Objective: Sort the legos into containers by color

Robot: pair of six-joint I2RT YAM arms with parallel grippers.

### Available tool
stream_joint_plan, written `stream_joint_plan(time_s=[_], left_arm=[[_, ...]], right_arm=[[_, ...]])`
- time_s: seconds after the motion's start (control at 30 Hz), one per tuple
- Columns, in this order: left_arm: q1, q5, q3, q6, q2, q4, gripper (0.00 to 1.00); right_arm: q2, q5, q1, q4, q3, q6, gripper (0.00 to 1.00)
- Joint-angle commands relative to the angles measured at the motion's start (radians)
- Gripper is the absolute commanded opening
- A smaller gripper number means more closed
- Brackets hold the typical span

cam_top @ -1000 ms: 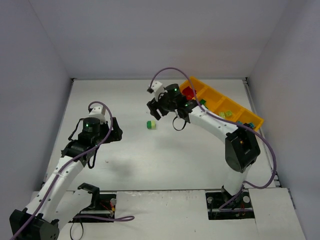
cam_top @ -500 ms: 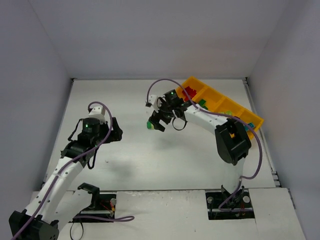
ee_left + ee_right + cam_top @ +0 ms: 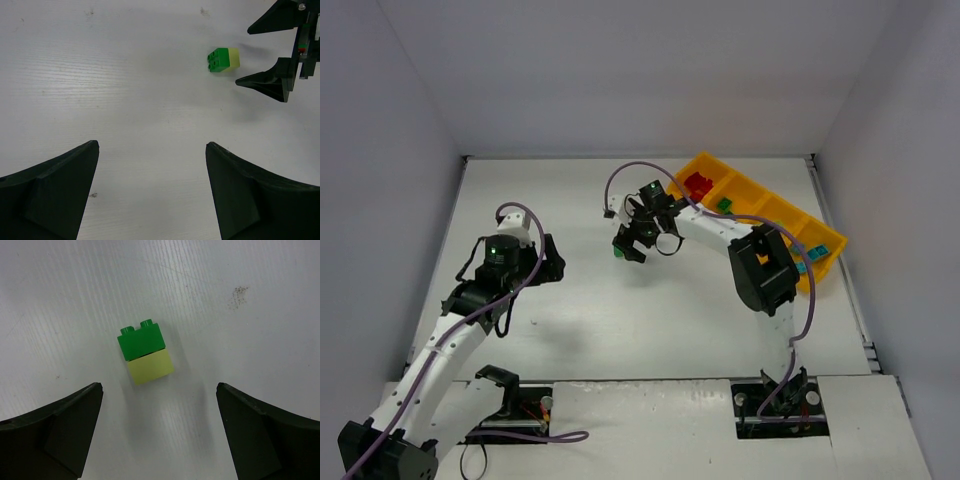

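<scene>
At the left of the white table (image 3: 570, 330), our left gripper (image 3: 151, 150) hovers with its jaws spread and nothing between them. Mid-table, our right gripper (image 3: 159, 387) hangs wide apart above the one loose piece, which lies flat and untouched: a dark green plastic brick (image 3: 141, 340) clipped to a pale yellow-green brick (image 3: 150, 368). Further right, the long orange-yellow plastic tray (image 3: 760, 192) holds red bricks (image 3: 698, 185), a green brick (image 3: 724, 205) and teal bricks (image 3: 815, 252) in separate compartments. We judge the sorting nearly finished. Bare tabletop rings the pair, and the grey walls (image 3: 390, 150) stand well off.

Probably a robotics lab: 2 arms (image 3: 450, 340) bolted to a table (image 3: 620, 330) (white walls (image 3: 620, 70)).
</scene>
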Motion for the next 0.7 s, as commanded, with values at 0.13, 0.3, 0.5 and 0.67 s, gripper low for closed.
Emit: stream_joint_plan(time_s=[0.13,0.3,0.5,0.67], left_arm=[[-0.002,-0.002,0.033,0.013,0.014,0.046,0.81],[-0.002,-0.004,0.031,0.014,0.018,0.043,0.81],[-0.002,-0.01,0.034,0.016,0.018,0.039,0.81],[0.0,-0.013,0.033,0.016,0.015,0.038,0.81]], right_arm=[[0.045,0.006,0.016,-0.016,0.096,-0.054,0.91],[0.071,-0.007,0.016,-0.027,0.119,-0.06,0.88],[0.088,-0.008,0.018,-0.035,0.11,-0.069,0.84],[0.096,-0.014,0.016,-0.035,0.105,-0.069,0.77]])
